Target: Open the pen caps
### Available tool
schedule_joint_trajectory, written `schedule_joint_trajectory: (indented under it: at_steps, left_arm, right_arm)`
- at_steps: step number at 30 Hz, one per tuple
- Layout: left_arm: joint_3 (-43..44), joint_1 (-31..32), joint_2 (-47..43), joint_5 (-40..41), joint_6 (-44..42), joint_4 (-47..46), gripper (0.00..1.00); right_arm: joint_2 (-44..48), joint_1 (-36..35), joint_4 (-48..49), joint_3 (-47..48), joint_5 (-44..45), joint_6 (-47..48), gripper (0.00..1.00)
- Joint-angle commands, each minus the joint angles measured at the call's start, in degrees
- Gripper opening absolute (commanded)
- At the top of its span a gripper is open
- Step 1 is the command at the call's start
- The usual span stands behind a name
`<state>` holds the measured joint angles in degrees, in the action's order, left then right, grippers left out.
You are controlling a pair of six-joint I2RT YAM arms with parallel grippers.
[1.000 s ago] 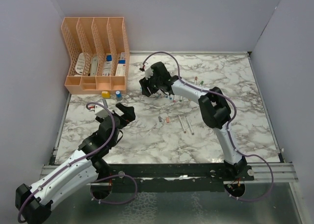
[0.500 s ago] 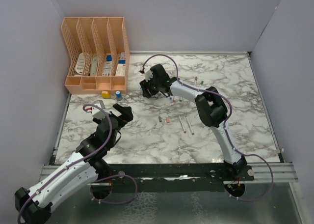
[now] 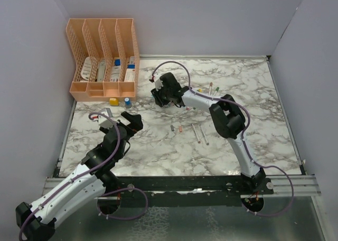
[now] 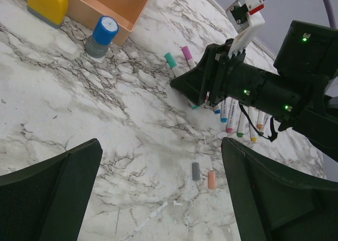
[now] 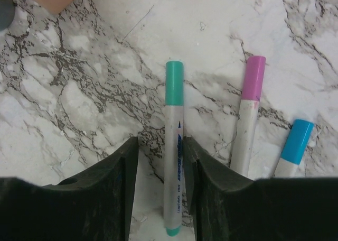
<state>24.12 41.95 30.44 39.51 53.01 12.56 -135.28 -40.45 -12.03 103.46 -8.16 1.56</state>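
The right gripper (image 5: pixel 161 146) straddles the teal-capped pen (image 5: pixel 173 167), jaws apart and not yet clamped. The teal cap (image 5: pixel 174 82) juts ahead of the fingertips. Best to close squarely on the barrel, missing the pink-capped pen (image 5: pixel 247 135) just beside, leaving the cap free for pulling.

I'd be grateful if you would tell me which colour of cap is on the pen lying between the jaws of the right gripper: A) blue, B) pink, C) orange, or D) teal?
D: in the right wrist view, the pen lying between the jaws of the right gripper carries a teal cap, while the pink-capped pen and the blue-capped pen lie outside the jaws.
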Motion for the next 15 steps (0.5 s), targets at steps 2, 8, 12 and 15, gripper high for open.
schedule_joint_trajectory:
  at_steps: [2, 8, 12, 15]
  left_arm:
    - [1.17, -0.38, -1.35, 1.54, -0.90, 0.23, 0.99]
    - [1.11, -0.38, -2.43, 0.74, -0.20, 1.53, 0.99]
    - [1.52, -0.38, -2.17, -0.06, 0.14, 2.29, 0.99]
    - [2.09, -0.38, -0.87, -1.02, 0.57, 2.62, 0.99]
  right_arm:
    - [2.15, -2.10, -6.01, -6.32, 6.79, -1.08, 0.34]
    - [4.96, -2.87, -6.98, -12.36, 9.25, -3.03, 0.18]
    - [6.80, -2.88, -6.41, -14.85, 9.44, -5.05, 0.03]
    - [9.54, -2.88, -4.72, -16.66, 8.86, -6.11, 0.01]
